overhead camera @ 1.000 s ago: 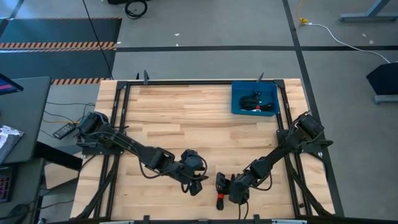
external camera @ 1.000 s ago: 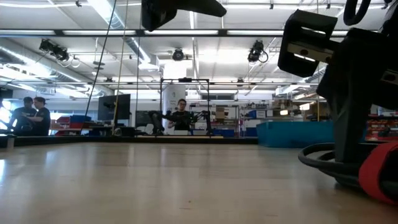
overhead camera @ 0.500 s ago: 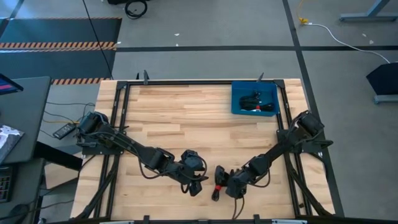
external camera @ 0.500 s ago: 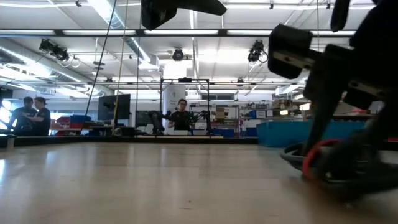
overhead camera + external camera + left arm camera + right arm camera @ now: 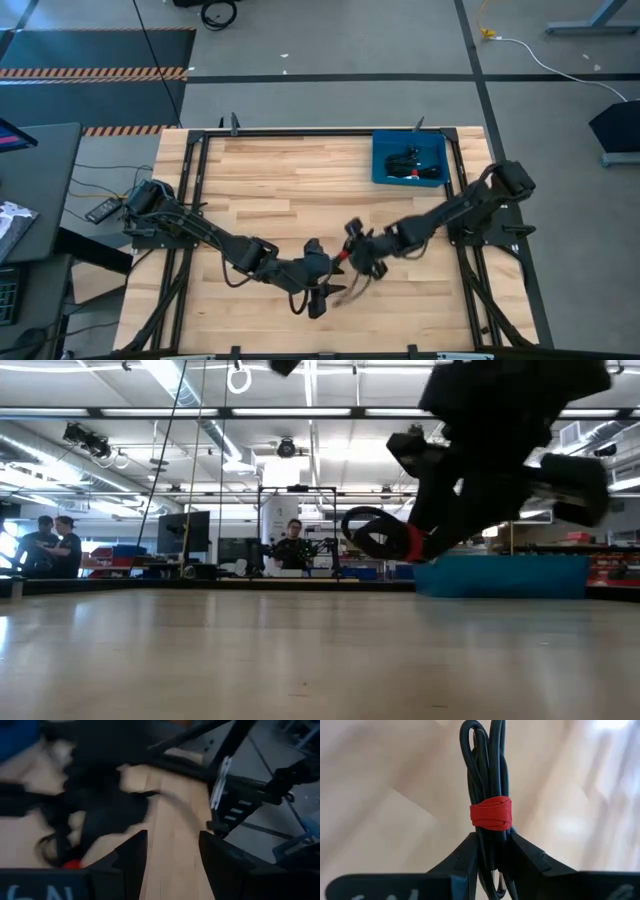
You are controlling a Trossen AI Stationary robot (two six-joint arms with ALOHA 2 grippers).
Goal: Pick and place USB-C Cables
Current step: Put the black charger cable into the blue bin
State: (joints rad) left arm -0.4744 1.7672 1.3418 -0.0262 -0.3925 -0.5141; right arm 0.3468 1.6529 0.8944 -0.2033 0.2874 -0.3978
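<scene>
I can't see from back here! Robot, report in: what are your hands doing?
Right hand shut on black coiled cable with red tie band, lifted off wooden table. Left hand open, empty, close beside it. Blue plastic tray holds other cables; path looks clear.

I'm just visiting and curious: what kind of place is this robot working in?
Probably a large robotics lab or workshop. The wooden table stands on a bare concrete floor with hazard-striped matting, and the low view shows a long open hall with ceiling strip lights, more equipment, and people in the distance.
</scene>
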